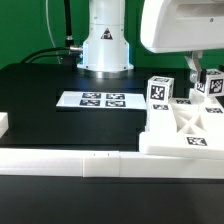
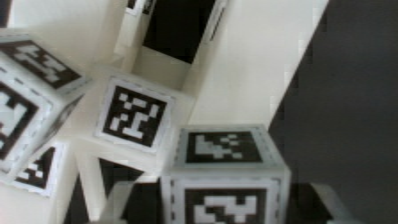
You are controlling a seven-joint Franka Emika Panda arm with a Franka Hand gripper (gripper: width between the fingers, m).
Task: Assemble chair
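The chair (image 1: pixel 186 128) stands at the exterior view's right. It is a white body with an X-braced panel facing up and tagged square posts rising from it. One post (image 1: pixel 160 91) stands free on its left. My gripper (image 1: pixel 203 72) comes down from the white arm onto the far right post (image 1: pixel 213 86). In the wrist view this tagged post (image 2: pixel 226 158) fills the gap of my gripper (image 2: pixel 228 208), with a dark finger (image 2: pixel 331 205) tight on each side. The jaws are shut on it. Other tagged faces (image 2: pixel 128 112) and a slotted panel (image 2: pixel 182 40) lie beyond.
The marker board (image 1: pixel 100 100) lies flat in front of the robot base (image 1: pixel 104 45). A long low white rail (image 1: pixel 70 163) runs along the near edge. A small white piece (image 1: pixel 3 126) sits at the far left edge. Cables hang behind the base.
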